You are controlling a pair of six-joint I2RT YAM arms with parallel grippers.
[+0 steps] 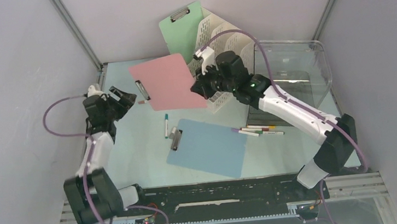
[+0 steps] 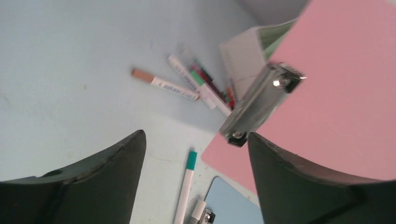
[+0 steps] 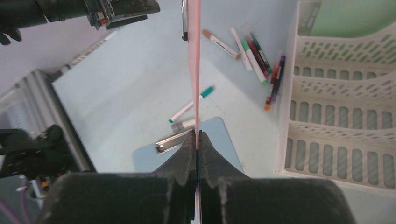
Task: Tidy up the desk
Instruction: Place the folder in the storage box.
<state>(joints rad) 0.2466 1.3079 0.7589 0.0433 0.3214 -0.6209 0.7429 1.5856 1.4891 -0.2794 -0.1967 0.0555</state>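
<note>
At centre of the top view, my right gripper point(image 1: 200, 87) holds the pink clipboard point(image 1: 167, 83) by its edge, jaws clenched, clear of the table point(image 1: 133, 145) spanning mid-frame, presumably for filing in the rack point(image 1: 216, 33). The left gripper point(image 1: 125, 99), jaws released, flanks the clip point(image 1: 142, 90).

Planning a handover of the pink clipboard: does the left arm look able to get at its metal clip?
Probably yes. The left gripper is open, facing the clip with nothing between; the right gripper pinches the pink clipboard's opposite edge.
</note>
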